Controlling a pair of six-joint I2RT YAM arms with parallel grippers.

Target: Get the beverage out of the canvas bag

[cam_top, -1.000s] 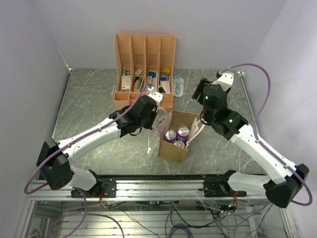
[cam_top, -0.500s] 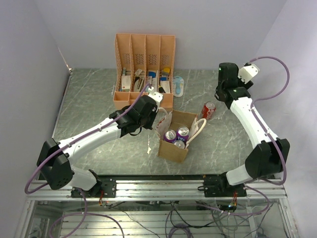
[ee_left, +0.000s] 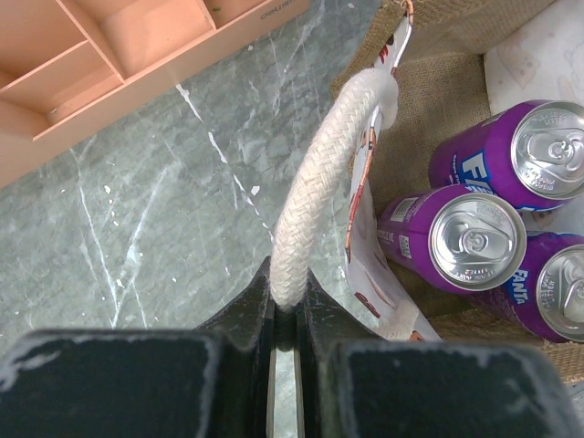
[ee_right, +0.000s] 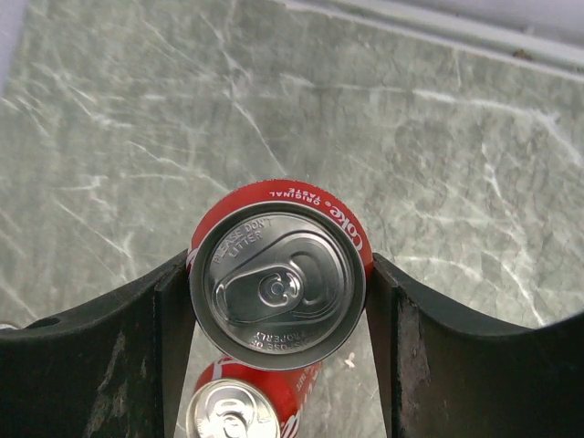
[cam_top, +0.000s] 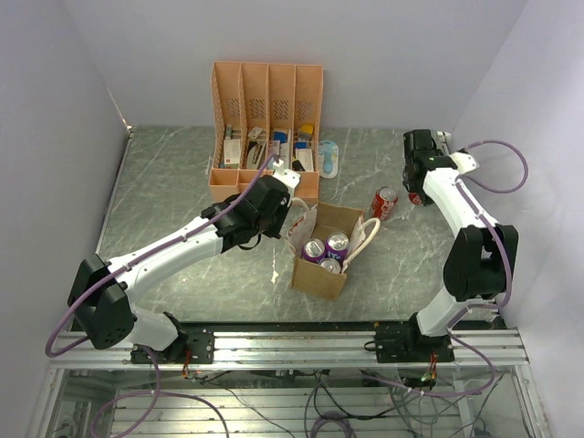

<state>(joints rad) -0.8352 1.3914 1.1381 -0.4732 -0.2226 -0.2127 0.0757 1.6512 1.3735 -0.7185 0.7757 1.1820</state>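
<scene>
My left gripper pinched the rope handle; my right gripper seemingly clamped a slick Coke can, liable to slip onto the standing can.

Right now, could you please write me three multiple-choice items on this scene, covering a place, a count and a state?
1. Where does the unheld red can stand? A in the canvas bag; B on the table right of the bag; C on the floor.
2. How many purple cans sit in the bag? A two; B three; C four.
3. What does the left gripper hold? A nothing; B a purple can; C the bag's rope handle.
Answers: B, it stands outside the bag; B, three tops show; C, its jaws pinch the rope.
</scene>
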